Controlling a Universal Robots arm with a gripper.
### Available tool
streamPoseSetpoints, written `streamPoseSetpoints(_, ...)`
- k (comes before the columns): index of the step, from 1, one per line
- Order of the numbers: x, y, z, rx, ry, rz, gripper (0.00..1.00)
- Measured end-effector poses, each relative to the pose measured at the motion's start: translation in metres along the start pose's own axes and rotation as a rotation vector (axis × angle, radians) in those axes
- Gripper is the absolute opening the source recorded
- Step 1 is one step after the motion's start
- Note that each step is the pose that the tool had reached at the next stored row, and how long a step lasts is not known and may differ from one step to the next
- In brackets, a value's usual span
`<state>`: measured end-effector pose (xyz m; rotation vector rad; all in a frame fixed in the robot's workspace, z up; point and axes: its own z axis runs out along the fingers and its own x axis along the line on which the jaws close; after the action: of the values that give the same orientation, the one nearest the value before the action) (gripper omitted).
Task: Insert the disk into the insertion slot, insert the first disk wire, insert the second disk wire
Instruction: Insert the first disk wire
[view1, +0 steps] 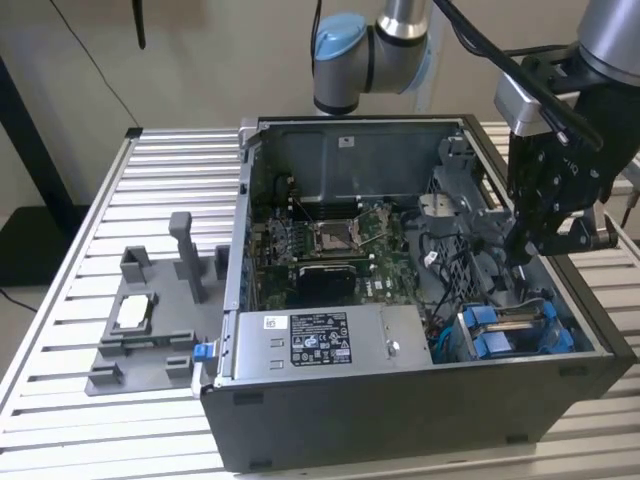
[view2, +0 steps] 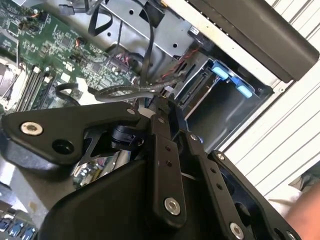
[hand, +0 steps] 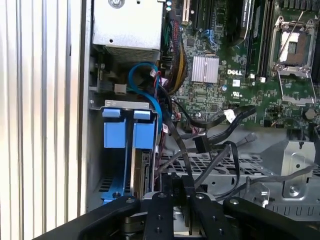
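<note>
The disk (view1: 512, 330) sits in its blue carrier inside the insertion slot (view1: 500, 345) at the case's front corner, on the exterior view's right. The first wrist view shows its blue carrier tabs (hand: 125, 134), and the second wrist view shows them too (view2: 227, 75). My gripper (view1: 522, 245) reaches down into the case just behind the drive cage. Its fingers (hand: 172, 200) are shut on a black disk wire (hand: 181, 155) that runs from the fingertips toward the motherboard. The same wire (view2: 125, 92) is pinched at my gripper's tip (view2: 162, 107) in the second wrist view.
The open computer case (view1: 400, 400) lies on a slatted metal table (view1: 160, 170). Inside are the motherboard (view1: 330, 245), a labelled power supply (view1: 320, 340), loose black cables (hand: 225, 117) and a blue cable (hand: 145, 75). A grey fixture (view1: 150, 320) holding a small silver chip stands on the exterior view's left.
</note>
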<state>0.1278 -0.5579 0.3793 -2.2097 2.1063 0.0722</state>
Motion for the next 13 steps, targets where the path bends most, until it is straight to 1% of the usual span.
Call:
streamPoseSetpoints(3, 0.0044, -0.0027, 0.0011, -0.0238, -0.0011, 0.002, 0.19)
streamPoseSetpoints(5, 0.0079, -0.0051, 0.0020, -0.0353, -0.0016, 0.003, 0.19)
streamPoseSetpoints(8, 0.0134, -0.0106, 0.0037, -0.0519, -0.0025, 0.005, 0.19)
streamPoseSetpoints(10, 0.0170, -0.0147, 0.0047, -0.0595, -0.0028, 0.006, 0.19)
streamPoseSetpoints(13, 0.0204, -0.0196, 0.0066, -0.0656, -0.0030, 0.006, 0.19)
